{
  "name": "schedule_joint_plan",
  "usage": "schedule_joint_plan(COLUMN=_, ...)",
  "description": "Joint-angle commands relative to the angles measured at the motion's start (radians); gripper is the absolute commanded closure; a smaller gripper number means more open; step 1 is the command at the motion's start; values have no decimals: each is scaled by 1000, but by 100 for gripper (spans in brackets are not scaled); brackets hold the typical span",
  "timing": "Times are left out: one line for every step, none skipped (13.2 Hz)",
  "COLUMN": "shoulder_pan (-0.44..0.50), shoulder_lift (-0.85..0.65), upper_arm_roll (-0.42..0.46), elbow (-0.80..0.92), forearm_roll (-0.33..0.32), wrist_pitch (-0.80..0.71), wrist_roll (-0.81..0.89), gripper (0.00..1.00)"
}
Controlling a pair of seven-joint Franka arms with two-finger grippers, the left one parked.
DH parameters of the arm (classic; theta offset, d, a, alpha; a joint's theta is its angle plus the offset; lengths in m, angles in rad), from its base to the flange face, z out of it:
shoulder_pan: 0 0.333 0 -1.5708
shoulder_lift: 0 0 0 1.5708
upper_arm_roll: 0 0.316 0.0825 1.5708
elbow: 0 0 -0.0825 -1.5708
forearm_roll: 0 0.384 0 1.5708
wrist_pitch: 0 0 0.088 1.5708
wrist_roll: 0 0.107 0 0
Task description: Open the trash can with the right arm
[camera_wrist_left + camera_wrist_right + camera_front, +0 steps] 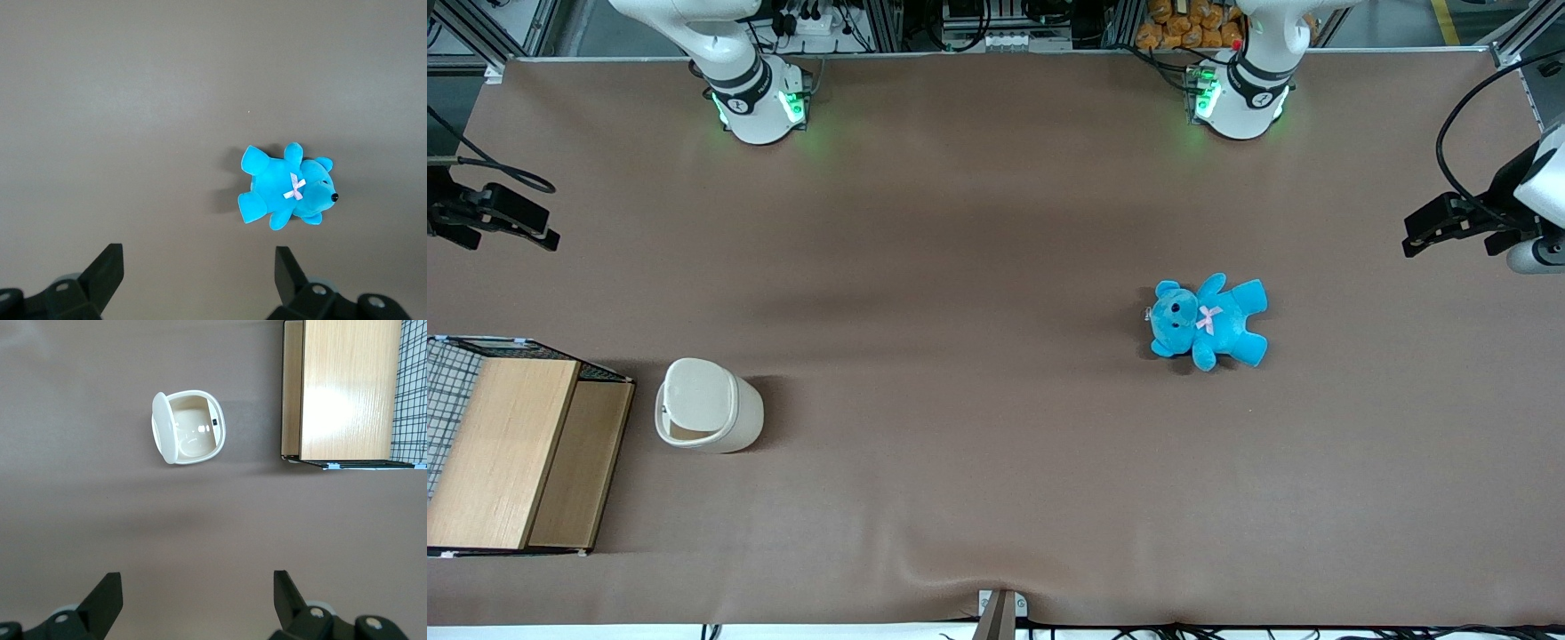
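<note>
Bin open, end effector empty: your bin (710, 406) stands with its lid (162, 429) raised and the inside showing.

On the front view you'll find the bin at about 8 o'clock from the middle of the bench (960, 444), just beside the wooden box (511, 453) at its 9 o'clock. Your end effector (198, 587) hangs above the bench toward the working arm's end (roughly 10 o'clock from the bin), fingers (107, 597) spread wide, gripping nothing. The teddy (1209, 320) lies well apart, at 3 o'clock.
</note>
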Motion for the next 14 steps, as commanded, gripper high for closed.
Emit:
schedule_joint_plan(shoulder_pan=-9, shoulder_lift=-10, upper_arm_roll=3, elbow=4, forearm_roll=0, wrist_pitch=-6, wrist_roll=-2, gripper=0)
schedule_joint_plan(shoulder_pan=-9, shoulder_lift=-10, upper_arm_roll=3, elbow=4, forearm_roll=-8, wrist_pitch=-6, wrist_roll=-2, gripper=0)
schedule_joint_plan(shoulder_pan=-9, shoulder_lift=-10, upper_arm_roll=3, elbow=4, forearm_roll=-16, wrist_pitch=-4, wrist_roll=-2, gripper=0)
schedule_joint_plan(shoulder_pan=-7, shoulder_lift=-10, upper_arm_roll=3, elbow=9, forearm_roll=-14, wrist_pitch=-4, wrist_roll=-1, gripper=0)
schedule_joint_plan(shoulder_pan=-7, shoulder_lift=-9, upper_arm_roll=3, elbow=15, forearm_roll=-14, wrist_pitch=-4, wrist_roll=-1, gripper=0)
schedule_joint_plan(shoulder_pan=-6, shoulder_lift=-8, upper_arm_roll=3, elbow=17, forearm_roll=-11, wrist_pitch=-4, wrist_roll=-1, gripper=0)
schedule_joint_plan(shoulder_pan=-7, shoulder_lift=-8, upper_arm_roll=3, elbow=17, forearm_roll=-3, wrist_pitch=-6, wrist_roll=-1, gripper=0)
schedule_joint_plan(shoulder_pan=-6, shoulder_lift=-7, upper_arm_roll=3, elbow=17, forearm_roll=-8, wrist_pitch=-4, wrist_roll=-1, gripper=0)
schedule_joint_plan(shoulder_pan=-6, shoulder_lift=-7, upper_arm_roll=3, elbow=17, forearm_roll=-9, wrist_pitch=-4, wrist_roll=-1, gripper=0)
schedule_joint_plan(shoulder_pan=-9, shoulder_lift=-7, upper_arm_roll=3, elbow=17, forearm_roll=-3, wrist_pitch=-4, wrist_roll=1, gripper=0)
schedule_joint_plan(shoulder_pan=-7, shoulder_lift=-7, upper_arm_roll=3, elbow=15, forearm_roll=-3, wrist_pitch=-6, wrist_roll=1, gripper=0)
schedule_joint_plan(shoulder_pan=-9, shoulder_lift=-7, upper_arm_roll=3, elbow=15, forearm_roll=-3, wrist_pitch=-6, wrist_roll=1, gripper=0)
schedule_joint_plan(shoulder_pan=-9, shoulder_lift=-7, upper_arm_roll=3, elbow=15, forearm_roll=-2, wrist_pitch=-6, wrist_roll=1, gripper=0)
schedule_joint_plan(shoulder_pan=-7, shoulder_lift=-7, upper_arm_roll=3, elbow=15, forearm_roll=-2, wrist_pitch=-8, wrist_roll=4, gripper=0)
